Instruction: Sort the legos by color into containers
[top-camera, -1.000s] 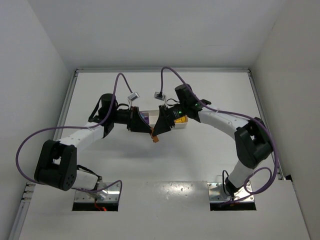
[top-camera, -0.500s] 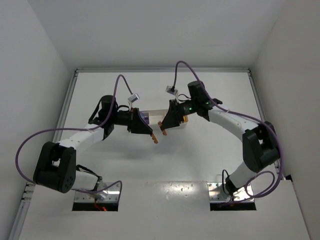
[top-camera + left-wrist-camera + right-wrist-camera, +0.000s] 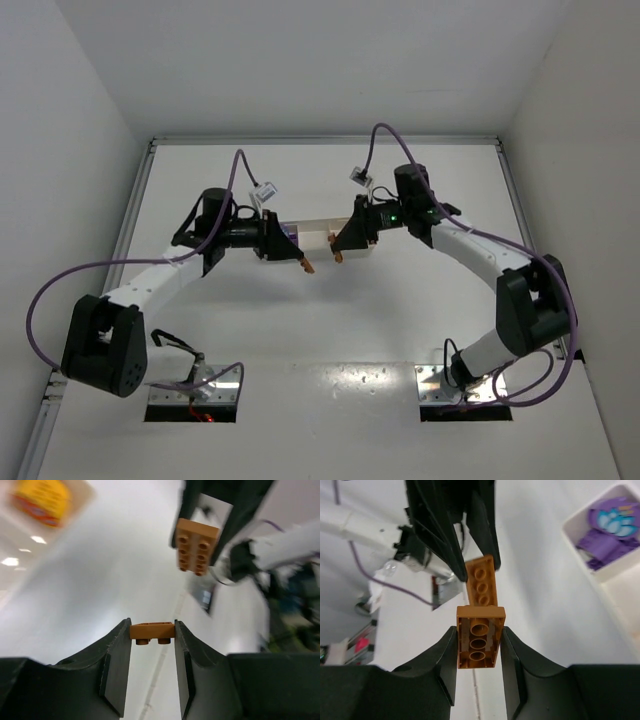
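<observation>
My left gripper (image 3: 305,266) is shut on a thin brown lego plate (image 3: 152,630), held in the air above the table. My right gripper (image 3: 338,256) is shut on a brown two-by-four lego brick (image 3: 480,636), its hollow underside toward its camera. The two bricks face each other a small gap apart, in front of the white tray (image 3: 318,234). In the left wrist view the right gripper's brick (image 3: 196,546) shows studs-on. In the right wrist view the left gripper's plate (image 3: 482,583) shows beyond my brick. Purple legos (image 3: 609,540) lie in one tray compartment (image 3: 580,523).
The purple compartment also holds a purple round label (image 3: 617,519). A yellow-orange round label (image 3: 43,501) shows blurred at the left wrist view's top left. White walls close in the table on three sides. Purple cables (image 3: 238,165) loop above both arms.
My right gripper has pulled back to the right with its brown brick, away from my left gripper. The two bricks, together a second ago, are now apart. My left gripper has shifted slightly down.
</observation>
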### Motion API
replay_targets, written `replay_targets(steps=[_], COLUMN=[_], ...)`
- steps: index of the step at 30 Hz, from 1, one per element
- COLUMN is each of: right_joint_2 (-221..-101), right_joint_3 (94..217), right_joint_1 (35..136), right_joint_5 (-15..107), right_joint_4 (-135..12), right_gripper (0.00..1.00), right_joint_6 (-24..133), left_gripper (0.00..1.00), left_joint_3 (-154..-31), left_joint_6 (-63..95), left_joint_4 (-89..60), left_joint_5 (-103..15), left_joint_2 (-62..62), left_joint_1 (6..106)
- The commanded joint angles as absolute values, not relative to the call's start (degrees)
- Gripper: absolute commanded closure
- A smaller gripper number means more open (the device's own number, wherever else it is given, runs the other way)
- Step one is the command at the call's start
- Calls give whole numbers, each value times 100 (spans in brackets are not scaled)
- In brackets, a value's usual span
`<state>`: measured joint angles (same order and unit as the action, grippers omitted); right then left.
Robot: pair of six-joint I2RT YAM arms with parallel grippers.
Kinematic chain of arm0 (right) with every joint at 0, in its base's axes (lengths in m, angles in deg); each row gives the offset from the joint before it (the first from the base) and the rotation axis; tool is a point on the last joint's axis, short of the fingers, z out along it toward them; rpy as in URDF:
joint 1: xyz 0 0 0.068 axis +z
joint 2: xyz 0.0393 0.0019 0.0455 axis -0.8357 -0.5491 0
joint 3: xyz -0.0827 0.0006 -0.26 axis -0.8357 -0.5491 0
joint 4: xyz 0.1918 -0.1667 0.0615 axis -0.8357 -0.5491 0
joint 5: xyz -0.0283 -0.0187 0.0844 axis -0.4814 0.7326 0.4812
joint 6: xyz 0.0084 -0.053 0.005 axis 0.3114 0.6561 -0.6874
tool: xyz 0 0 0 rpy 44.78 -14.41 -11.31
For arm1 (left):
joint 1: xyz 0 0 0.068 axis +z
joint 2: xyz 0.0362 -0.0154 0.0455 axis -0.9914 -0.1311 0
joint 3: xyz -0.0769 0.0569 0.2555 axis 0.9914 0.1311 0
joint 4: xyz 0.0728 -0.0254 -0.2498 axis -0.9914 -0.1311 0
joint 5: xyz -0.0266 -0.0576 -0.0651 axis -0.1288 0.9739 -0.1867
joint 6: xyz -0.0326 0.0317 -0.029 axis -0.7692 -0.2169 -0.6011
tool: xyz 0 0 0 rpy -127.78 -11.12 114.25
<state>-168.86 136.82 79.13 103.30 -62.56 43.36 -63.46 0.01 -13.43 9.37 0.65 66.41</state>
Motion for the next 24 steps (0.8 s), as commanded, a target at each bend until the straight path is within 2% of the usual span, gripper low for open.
replay_targets(steps=[1,5,9,24], right_joint_2=[-16497,-16392,-16277,-16330], right_joint_3=[13684,13632,13517,13465], right_joint_1=[7788,7735,7629,7418], right_joint_5=[9367,8618,8230,8292], right_joint_4=[-6176,-6291,-6291,-6291], right_gripper=[100,100,100,100], right_joint_6=[4571,4729,4729,4729], left_gripper=[94,95,95,95], left_joint_3=[-6711,-7053,-7369,-8477], left_joint_6=[778,831,831,831], left_joint_4=[-2152,-2285,-2285,-1881], left_joint_5=[-917,-2140,-2519,-2634], left_joint_2=[378,-34,-623,-2232], left_joint_1=[6656,6656,6480,5971])
